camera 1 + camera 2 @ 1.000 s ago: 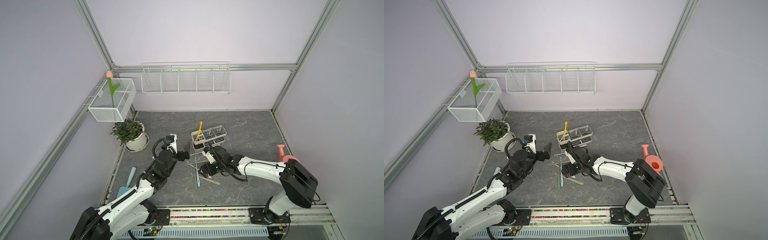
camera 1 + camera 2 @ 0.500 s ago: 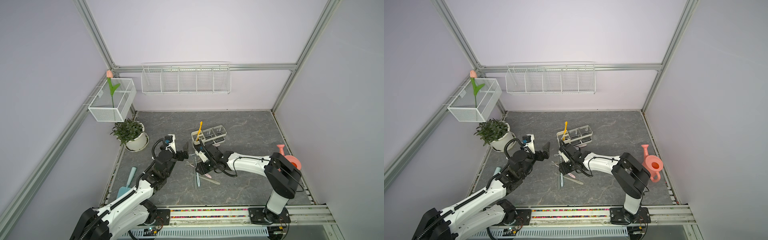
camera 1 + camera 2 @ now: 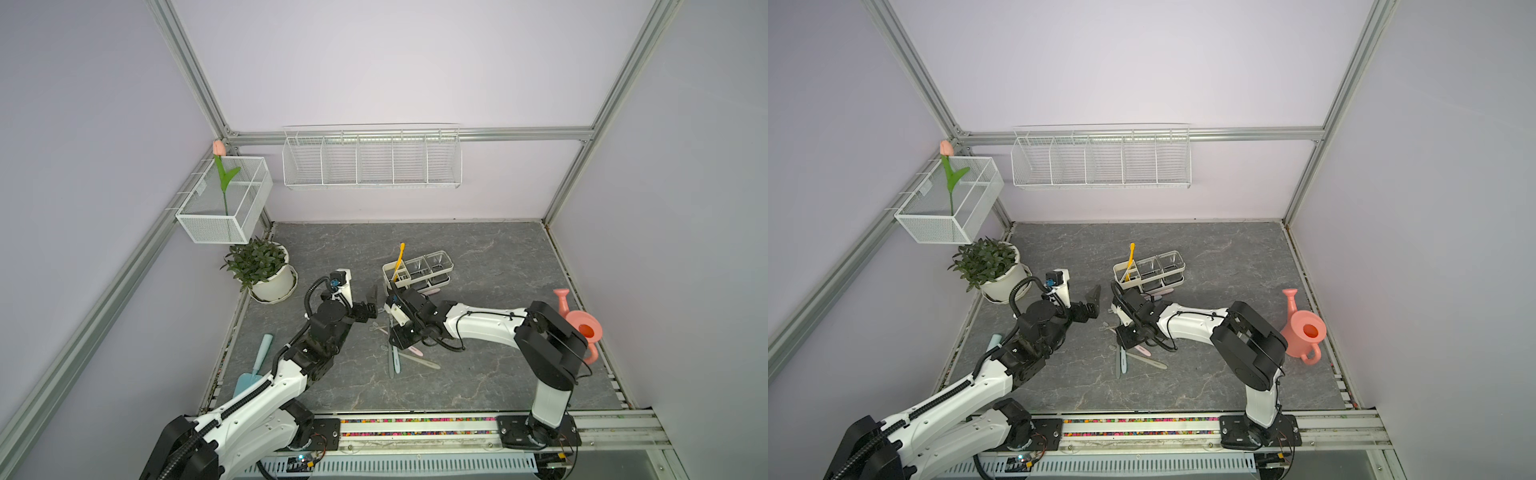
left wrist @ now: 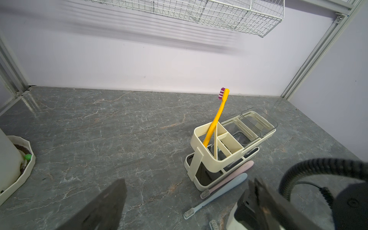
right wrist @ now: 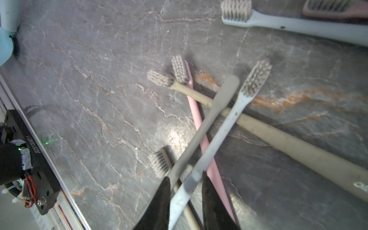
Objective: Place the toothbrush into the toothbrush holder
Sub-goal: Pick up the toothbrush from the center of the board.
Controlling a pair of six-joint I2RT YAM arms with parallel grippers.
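Note:
The cream toothbrush holder [image 3: 417, 272] [image 3: 1148, 272] [image 4: 229, 147] stands mid-table with a yellow toothbrush [image 3: 399, 259] [image 4: 216, 119] upright in its white compartment. In front of it lie several loose toothbrushes [image 3: 395, 361]. My right gripper [image 3: 395, 340] [image 5: 186, 199] points down into this pile. Its fingers are narrowed on the handle of a pale blue toothbrush [image 5: 225, 131], which crosses over a pink toothbrush [image 5: 196, 113] and a cream toothbrush [image 5: 278, 135]. A grey toothbrush [image 5: 207, 123] runs beside it under one finger. My left gripper [image 3: 373, 305] [image 4: 185, 205] hovers open left of the holder, holding nothing.
A pink toothbrush [image 4: 235, 172] and a blue toothbrush [image 4: 223, 191] lie against the holder's base. A potted plant [image 3: 266, 270] stands at the left, a teal trowel [image 3: 255, 365] near the left edge, a pink watering can [image 3: 579, 328] at the right. Wire baskets [image 3: 372, 160] hang on the walls.
My right arm has swung left and down onto the toothbrush pile, and its jaws have narrowed from wide open onto the pale blue handle. The left arm has hardly moved.

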